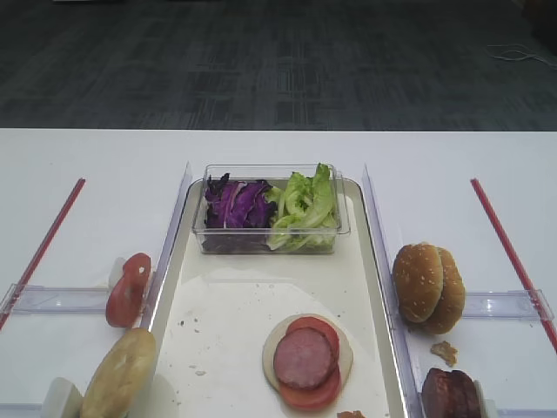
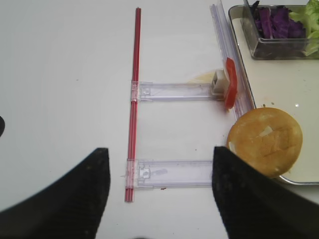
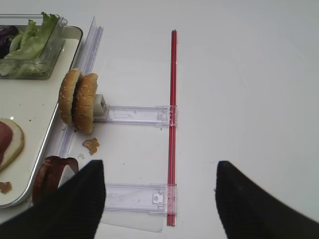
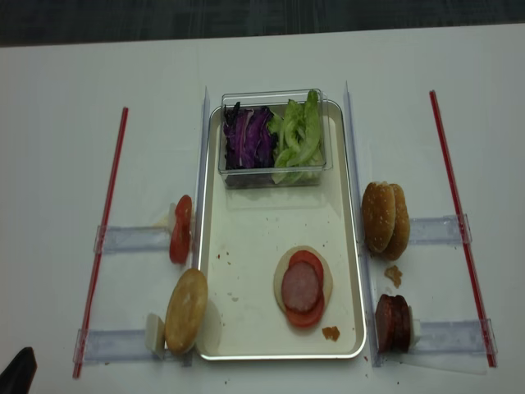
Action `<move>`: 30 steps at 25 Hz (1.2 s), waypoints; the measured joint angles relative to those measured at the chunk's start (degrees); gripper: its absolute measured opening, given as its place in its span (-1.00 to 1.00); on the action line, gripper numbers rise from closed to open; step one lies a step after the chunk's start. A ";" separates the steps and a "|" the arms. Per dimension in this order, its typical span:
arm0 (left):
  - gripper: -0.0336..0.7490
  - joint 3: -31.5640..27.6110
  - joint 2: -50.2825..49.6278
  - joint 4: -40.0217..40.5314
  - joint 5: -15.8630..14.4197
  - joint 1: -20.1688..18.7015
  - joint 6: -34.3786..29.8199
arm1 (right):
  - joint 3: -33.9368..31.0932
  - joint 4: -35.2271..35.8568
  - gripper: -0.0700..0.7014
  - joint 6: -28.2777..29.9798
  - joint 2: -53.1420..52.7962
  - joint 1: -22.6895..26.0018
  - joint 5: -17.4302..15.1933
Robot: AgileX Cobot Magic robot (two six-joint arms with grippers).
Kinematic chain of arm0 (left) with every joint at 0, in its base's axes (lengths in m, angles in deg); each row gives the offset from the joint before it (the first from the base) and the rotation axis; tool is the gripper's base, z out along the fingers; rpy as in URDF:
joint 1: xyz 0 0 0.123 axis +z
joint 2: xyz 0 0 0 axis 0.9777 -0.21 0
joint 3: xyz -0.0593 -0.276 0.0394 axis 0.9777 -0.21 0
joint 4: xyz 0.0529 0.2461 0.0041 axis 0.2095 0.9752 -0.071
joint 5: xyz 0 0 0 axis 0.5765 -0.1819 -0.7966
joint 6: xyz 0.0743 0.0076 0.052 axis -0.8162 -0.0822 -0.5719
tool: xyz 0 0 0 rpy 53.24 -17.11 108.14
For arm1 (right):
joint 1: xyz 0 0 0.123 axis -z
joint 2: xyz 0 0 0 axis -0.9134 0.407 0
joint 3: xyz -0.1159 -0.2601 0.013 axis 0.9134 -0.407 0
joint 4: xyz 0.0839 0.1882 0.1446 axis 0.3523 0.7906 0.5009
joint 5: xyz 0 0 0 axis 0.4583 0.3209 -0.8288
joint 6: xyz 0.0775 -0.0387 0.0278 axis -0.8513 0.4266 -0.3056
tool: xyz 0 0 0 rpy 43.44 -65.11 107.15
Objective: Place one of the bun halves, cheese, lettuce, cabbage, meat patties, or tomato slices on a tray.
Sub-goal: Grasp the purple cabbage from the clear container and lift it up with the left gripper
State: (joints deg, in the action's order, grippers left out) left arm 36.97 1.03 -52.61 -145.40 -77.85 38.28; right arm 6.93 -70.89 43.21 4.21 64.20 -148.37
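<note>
The cream tray [image 1: 218, 348] lies in the middle of the table. On it, a meat patty [image 1: 304, 357] tops tomato slices on a pale round base. Purple cabbage [image 1: 237, 204] and lettuce [image 1: 305, 207] fill a clear tub at the tray's far end. Two sesame bun halves [image 1: 428, 287] stand on edge right of the tray, with more meat patties [image 1: 451, 394] nearer. Left of the tray stand a tomato slice [image 1: 129, 289] and a plain bun half [image 1: 122, 373]. My left gripper [image 2: 159, 149] hangs open over the table left of that bun. My right gripper [image 3: 159, 163] is open, right of the patties.
Clear plastic holders [image 1: 52, 299] and rails flank the tray on both sides. A red strip [image 1: 43, 248] runs down the left and another [image 1: 509, 252] down the right. A crumb [image 1: 445, 352] lies by the sesame buns. The tub [image 1: 261, 242] sits on the tray.
</note>
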 joint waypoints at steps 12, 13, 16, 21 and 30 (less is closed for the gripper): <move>0.16 0.00 0.00 0.00 0.00 0.00 -0.10 | 0.00 0.00 0.42 0.00 0.00 0.00 0.00; 0.16 0.00 0.00 0.00 0.00 0.00 -0.10 | 0.00 0.00 0.41 0.00 0.00 0.00 0.00; 0.16 0.00 0.00 0.00 0.00 0.00 -0.10 | 0.00 0.00 0.41 0.00 0.00 0.00 0.00; 0.16 0.00 0.00 0.00 0.00 0.00 -0.10 | 0.00 0.00 0.41 0.00 0.00 0.00 0.00; 0.16 0.00 -0.13 -0.38 0.00 0.00 -0.20 | 0.00 0.00 0.40 0.00 0.00 0.00 0.00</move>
State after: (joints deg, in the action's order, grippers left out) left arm 36.97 0.90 -53.00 -145.40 -77.85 38.08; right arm 6.93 -70.89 43.21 4.21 64.20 -148.37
